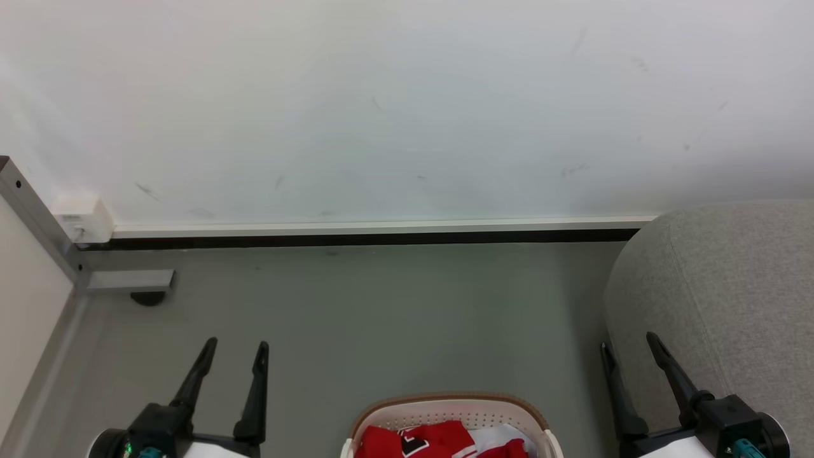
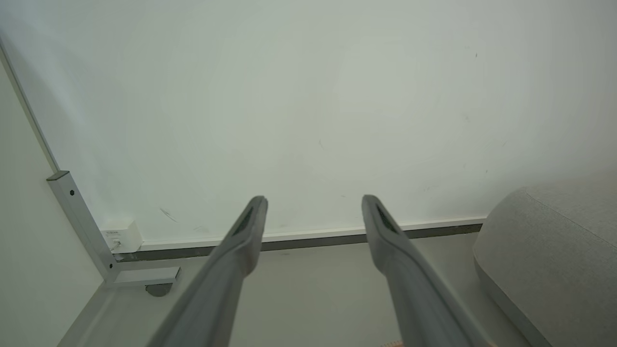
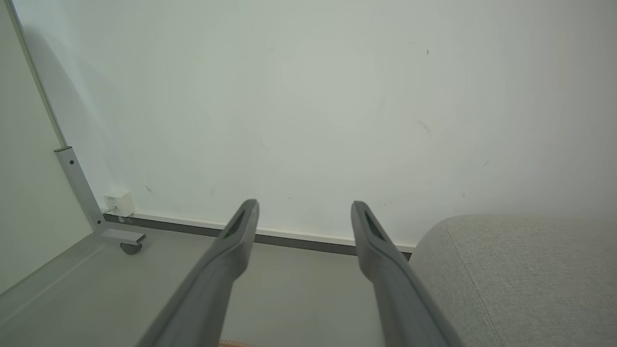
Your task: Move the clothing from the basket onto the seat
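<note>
The white basket (image 1: 451, 410) with a brown rim band sits on the floor at the bottom centre of the head view. Red clothing (image 1: 420, 440) with white trim and a black-and-white mark lies inside it. The light-grey seat (image 1: 725, 299) bulges in at the right, and the seat (image 2: 554, 260) also appears in both wrist views (image 3: 511, 274). My left gripper (image 1: 235, 348) hangs open to the left of the basket, holding nothing. My right gripper (image 1: 629, 342) is open just in front of the seat's rounded edge. Open fingers point toward the wall in the left gripper (image 2: 313, 200) and right gripper (image 3: 303, 205) wrist views.
A white wall (image 1: 407, 108) with a dark baseboard (image 1: 369, 239) closes off the far side. A metal-framed partition (image 1: 38, 229) with a foot and a caster (image 1: 147, 298) stands at the left, beside a small white box (image 1: 82, 219). Grey floor (image 1: 381, 318) lies between.
</note>
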